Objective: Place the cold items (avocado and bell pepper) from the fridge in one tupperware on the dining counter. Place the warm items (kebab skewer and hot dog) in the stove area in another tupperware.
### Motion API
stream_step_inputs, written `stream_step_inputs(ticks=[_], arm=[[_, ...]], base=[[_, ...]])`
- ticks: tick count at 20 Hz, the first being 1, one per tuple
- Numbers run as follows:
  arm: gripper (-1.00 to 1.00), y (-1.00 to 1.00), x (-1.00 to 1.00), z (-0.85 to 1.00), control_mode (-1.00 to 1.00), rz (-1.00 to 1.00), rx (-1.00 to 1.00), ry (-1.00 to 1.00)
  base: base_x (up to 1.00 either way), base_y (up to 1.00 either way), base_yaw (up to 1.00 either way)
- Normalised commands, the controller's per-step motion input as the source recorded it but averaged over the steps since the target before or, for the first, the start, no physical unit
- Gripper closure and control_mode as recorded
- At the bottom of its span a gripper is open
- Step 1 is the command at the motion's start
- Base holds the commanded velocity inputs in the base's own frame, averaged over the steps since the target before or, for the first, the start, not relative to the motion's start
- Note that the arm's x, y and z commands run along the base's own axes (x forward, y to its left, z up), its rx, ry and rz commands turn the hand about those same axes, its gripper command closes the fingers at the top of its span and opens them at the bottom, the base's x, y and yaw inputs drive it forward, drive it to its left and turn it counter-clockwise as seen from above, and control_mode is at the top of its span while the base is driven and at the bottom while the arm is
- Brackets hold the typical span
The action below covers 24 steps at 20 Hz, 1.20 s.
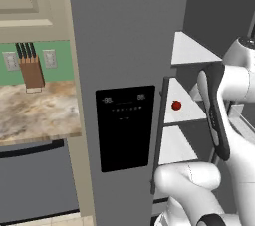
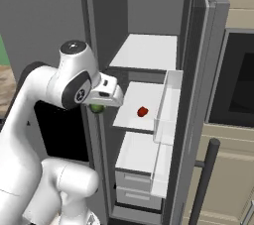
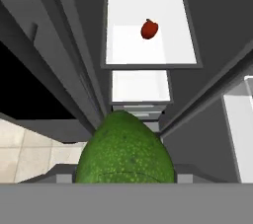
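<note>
Gripper [image 2: 98, 107] clamps avocado [image 3: 124, 149] just outside open fridge [image 1: 119, 36], jaws seemingly part-spread around fruit, ready for carry to counter tub. Bell pepper [image 2: 142, 112] waits on middle shelf [image 2: 144, 97].

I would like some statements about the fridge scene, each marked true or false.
1. The gripper holds the avocado. True.
2. The bell pepper lies on a white fridge shelf. True.
3. The fridge is closed. False: it is open and its shelves show.
4. The bell pepper is in the gripper. False: it is apart, on the shelf.
5. A knife block stands on the wall counter. True.
</note>
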Motion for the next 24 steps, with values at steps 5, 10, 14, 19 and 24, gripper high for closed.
stream_step_inputs(ticks=[5, 10, 14, 19, 24], arm=[[1.0, 0.97, -0.24, -0.17, -1.0, 0.02, 0.0, -0.06], [1.0, 0.54, -0.28, -0.17, -1.0, 0.0, 0.0, 0.0], [1.0, -0.01, -0.03, -0.16, -1.0, 0.0, 0.03, -0.02], [1.0, 0.0, 0.0, -0.06, -1.0, 0.0, 0.0, 0.0], [1.0, 0.02, -0.04, -0.04, 1.0, 0.0, 0.0, -0.05]], base=[[0.0, 0.0, 0.0], [0.0, 0.0, 0.0], [0.0, 0.0, 0.0], [0.0, 0.0, 0.0], [-0.12, 0.27, 0.05]])
